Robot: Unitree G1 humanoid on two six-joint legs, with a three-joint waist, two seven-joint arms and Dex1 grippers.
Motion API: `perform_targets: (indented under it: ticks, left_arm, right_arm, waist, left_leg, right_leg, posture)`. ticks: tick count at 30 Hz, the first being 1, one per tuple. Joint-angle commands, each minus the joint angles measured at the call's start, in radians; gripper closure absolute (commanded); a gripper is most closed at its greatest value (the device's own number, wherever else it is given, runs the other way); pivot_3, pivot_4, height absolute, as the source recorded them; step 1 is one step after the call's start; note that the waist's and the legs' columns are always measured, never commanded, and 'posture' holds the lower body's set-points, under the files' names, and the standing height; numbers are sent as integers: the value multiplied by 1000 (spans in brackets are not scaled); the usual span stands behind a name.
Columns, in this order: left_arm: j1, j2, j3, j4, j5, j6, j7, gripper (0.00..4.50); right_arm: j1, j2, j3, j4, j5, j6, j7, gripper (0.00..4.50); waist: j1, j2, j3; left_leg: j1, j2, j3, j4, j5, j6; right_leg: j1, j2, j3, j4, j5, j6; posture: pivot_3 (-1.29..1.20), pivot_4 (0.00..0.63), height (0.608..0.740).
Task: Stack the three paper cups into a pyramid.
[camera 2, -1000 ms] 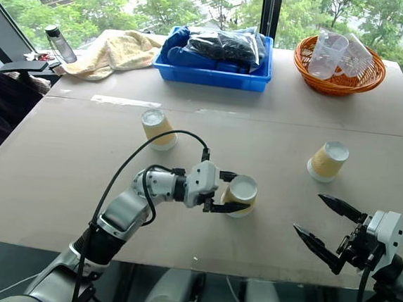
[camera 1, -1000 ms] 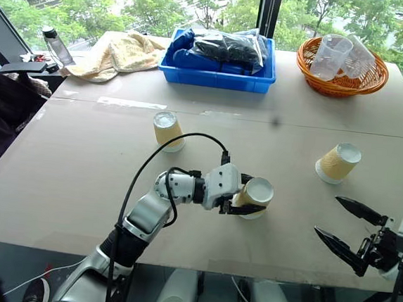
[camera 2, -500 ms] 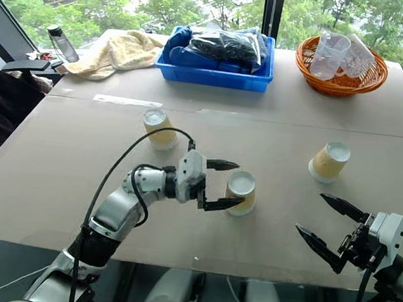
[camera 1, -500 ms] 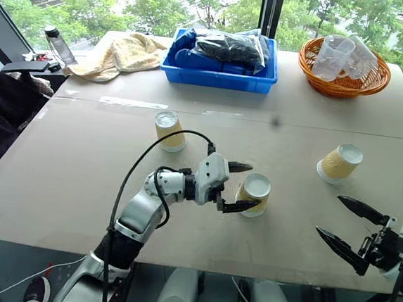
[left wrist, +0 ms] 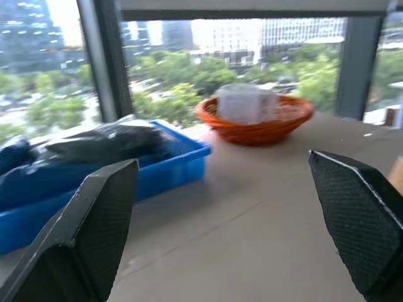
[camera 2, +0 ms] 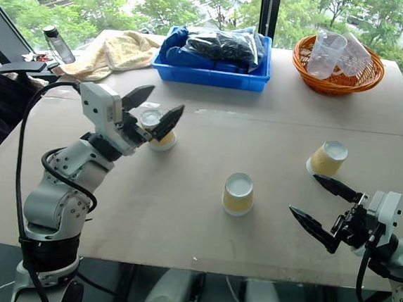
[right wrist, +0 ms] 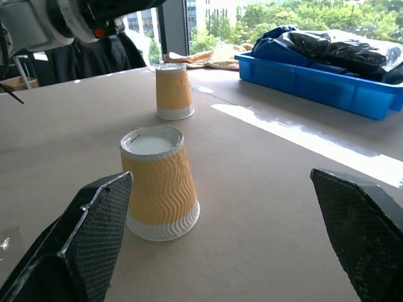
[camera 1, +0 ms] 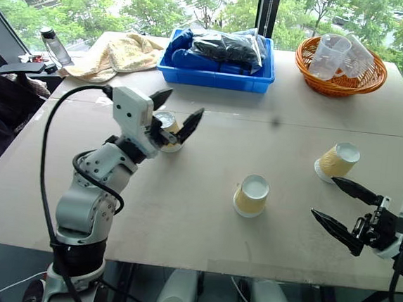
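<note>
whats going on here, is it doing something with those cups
A two-armed robot is working with three paper cups on a table, all upside down and apart. Nothing is stacked yet. The left gripper is open, holds nothing and is raised near the far cup on the left. The middle cup stands alone near the front. The right gripper is open and empty at the front right, close to the third cup.

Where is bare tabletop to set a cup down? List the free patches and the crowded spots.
Free: the stretch between the middle paper cup and the right paper cup; the near left of the table, before the left gripper; the strip between blue bin and orange basket. Crowded: the far edge, with towel, bin and basket.
</note>
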Motion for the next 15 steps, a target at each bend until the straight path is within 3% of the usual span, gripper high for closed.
perform_targets:
  ticks: [1,15]
  left_arm:
    - [41,9,44,43,58,-41,48,80]
    - [-23,19,-26,304,95,-146,-49,80]
  right_arm:
    - [-43,-5,23,-38,21,25,-17,0]
    - [-158,8,65,-128,88,147,-148,0]
  waist:
    - [5,-1,1]
    - [4,-2,1]
  left_leg:
    - [0,0,0,0,0,0]
    - [-2,-1,-1,0,1,-1]
  right_leg:
    - [0,0,0,0,0,0]
    - [-2,-2,-2,0,0,0]
  posture:
    - [0,150,740]
    - [0,150,740]
